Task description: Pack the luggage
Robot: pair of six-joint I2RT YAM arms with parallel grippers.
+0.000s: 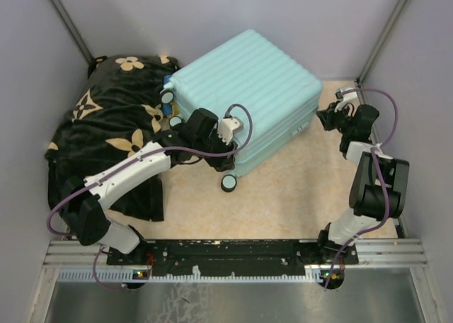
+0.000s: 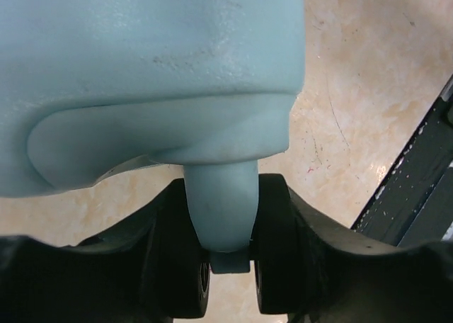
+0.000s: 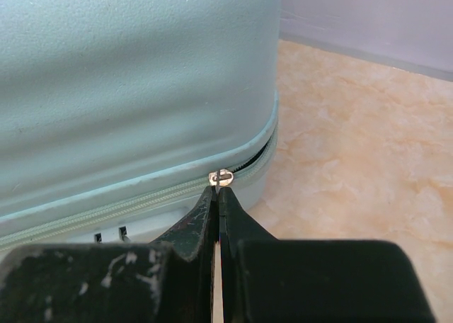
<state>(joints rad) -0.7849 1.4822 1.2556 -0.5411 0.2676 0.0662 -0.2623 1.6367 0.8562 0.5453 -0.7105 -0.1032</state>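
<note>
The luggage (image 1: 248, 89) is a pale mint-blue ribbed suitcase that lies flat with its lid down. My left gripper (image 1: 228, 151) is at its near corner. In the left wrist view the gripper (image 2: 223, 195) is closing on a mint wheel leg (image 2: 219, 210) under the shell (image 2: 141, 68). My right gripper (image 1: 327, 117) is at the suitcase's right corner. In the right wrist view it (image 3: 218, 193) is shut on the silver zipper pull (image 3: 221, 177). The zip (image 3: 106, 213) is closed left of the pull, and a dark gap (image 3: 258, 156) shows to the right of it.
A black blanket with tan flowers (image 1: 106, 125) lies bunched at the left, against the suitcase's wheel end. A loose-looking wheel (image 1: 228, 183) shows at the suitcase's near corner. Grey walls close in the left, back and right. A black rail (image 1: 233, 251) runs along the near edge.
</note>
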